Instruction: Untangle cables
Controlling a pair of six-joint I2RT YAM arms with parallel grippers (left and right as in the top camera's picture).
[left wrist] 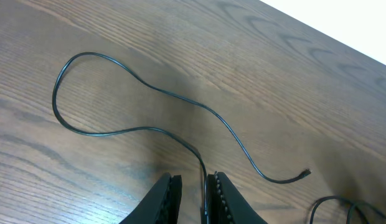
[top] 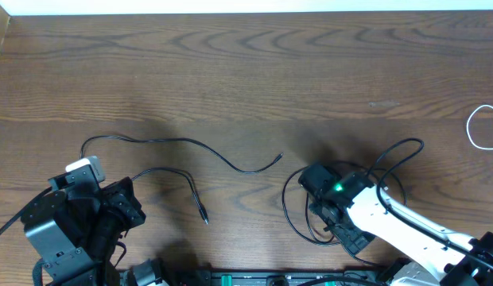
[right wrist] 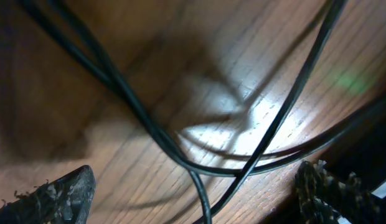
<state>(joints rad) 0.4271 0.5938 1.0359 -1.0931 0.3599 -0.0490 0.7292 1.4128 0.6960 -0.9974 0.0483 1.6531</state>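
Closest in, the left gripper (left wrist: 194,182) is hanging over the table with its black, ribbed fingers (left wrist: 170,198) standing nearly together, only a narrow slot showing between them. The near end of the thin black cable (left wrist: 143,129) is lying on the table well below, in line with that slot. It is not being pinched.

The right gripper (right wrist: 194,180) is spreading its jaws wide, with rough dark fingertips (right wrist: 62,193) sitting at opposite corners of its view. It is gripping nothing and is hanging close above a bunch of black cables (right wrist: 140,115) that are crossing one another on glossy wood.

Further out, the thin black cable is snaking in a rounded loop and a long wave, ending in a small plug (left wrist: 307,172) lying flat. The table (top: 230,63) is showing brown wood with strong grain. At its right edge a white cable (top: 469,127) is curling, well apart from the rest.
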